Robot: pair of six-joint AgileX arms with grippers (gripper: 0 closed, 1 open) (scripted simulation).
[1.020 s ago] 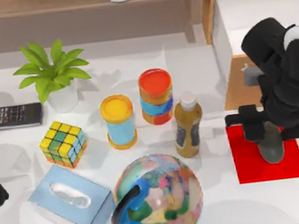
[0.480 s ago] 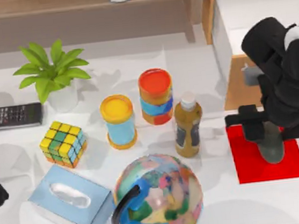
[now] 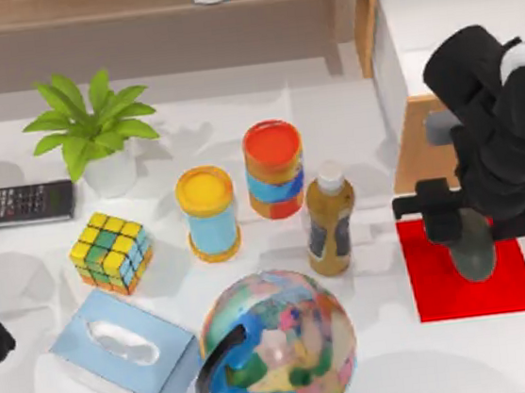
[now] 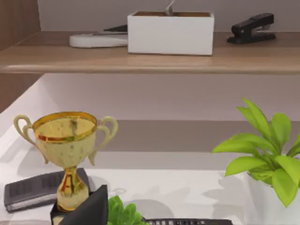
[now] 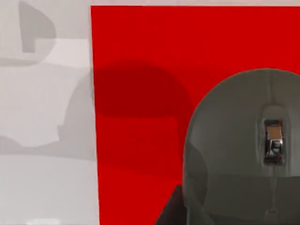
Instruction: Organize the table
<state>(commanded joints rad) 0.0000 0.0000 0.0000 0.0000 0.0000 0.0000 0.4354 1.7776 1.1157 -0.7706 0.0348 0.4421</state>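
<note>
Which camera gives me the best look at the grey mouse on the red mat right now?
The right wrist view: the grey mouse sits large and close there, scroll wheel visible, on the red mat. In the top view the right arm covers the far end of the mouse. The left wrist view faces the shelf and trophy instead.

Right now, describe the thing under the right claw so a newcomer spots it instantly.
Find the red mat near the right side of the white table, in front of the wooden cabinet. On it, under the right claw, is a grey computer mouse: rounded, with a scroll wheel, unlike the colourful upright containers to its left.
</note>
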